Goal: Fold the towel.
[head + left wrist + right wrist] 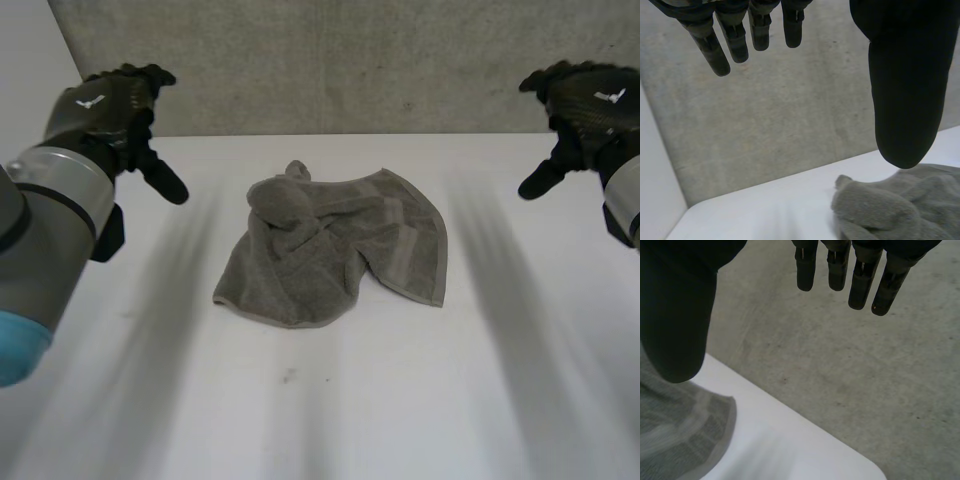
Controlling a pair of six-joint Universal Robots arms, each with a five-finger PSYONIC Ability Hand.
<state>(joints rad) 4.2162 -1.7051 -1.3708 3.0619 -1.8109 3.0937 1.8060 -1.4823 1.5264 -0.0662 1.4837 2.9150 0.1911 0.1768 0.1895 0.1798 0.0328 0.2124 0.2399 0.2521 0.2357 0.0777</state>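
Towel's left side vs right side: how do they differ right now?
The towel's left side is bunched into lumps, with a knob at its far corner; the right side lies flatter. The right side shows a banded hem running to a pointed near corner; the left side's near edge is rounded. Shared: both rest on the white table, and the open left hand and right hand touch neither.

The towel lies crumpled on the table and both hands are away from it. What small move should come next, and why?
Probably bring both hands down to the towel to grasp its edge and spread it flat. It lies bunched in the middle of the table, while the left hand and right hand hang open at either side, touching nothing.
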